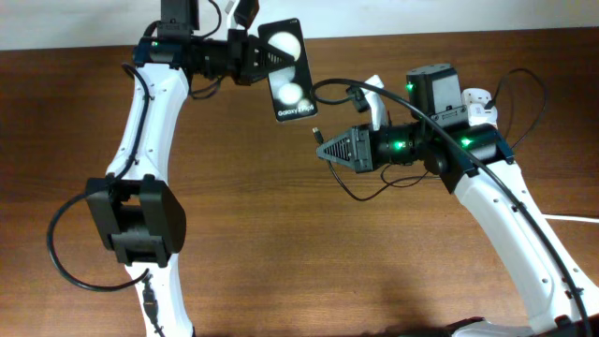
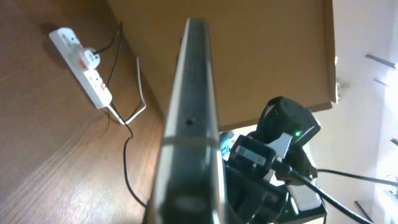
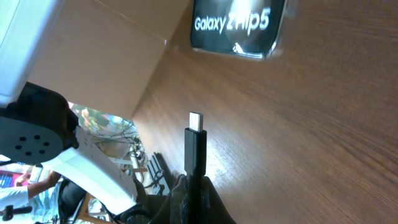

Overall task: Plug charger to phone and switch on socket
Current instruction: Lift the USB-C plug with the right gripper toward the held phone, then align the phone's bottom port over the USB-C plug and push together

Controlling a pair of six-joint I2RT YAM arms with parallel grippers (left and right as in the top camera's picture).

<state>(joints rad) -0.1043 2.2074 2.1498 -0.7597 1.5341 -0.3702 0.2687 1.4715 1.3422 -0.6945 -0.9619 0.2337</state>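
Observation:
My left gripper is shut on the phone and holds it tilted above the table's far side, glossy face up, lettered end toward the right arm. In the left wrist view the phone shows edge-on. My right gripper is shut on the charger's black plug, just below and right of the phone's lettered end, with a gap between them. In the right wrist view the plug tip points at the phone's lettered end. The socket lies behind the right arm, mostly hidden; it also shows in the left wrist view.
The charger's thin cable loops over the table under the right wrist. The left arm's black joint is at front left. A thick white cord runs off the right edge. The table's far edge meets a pale wall.

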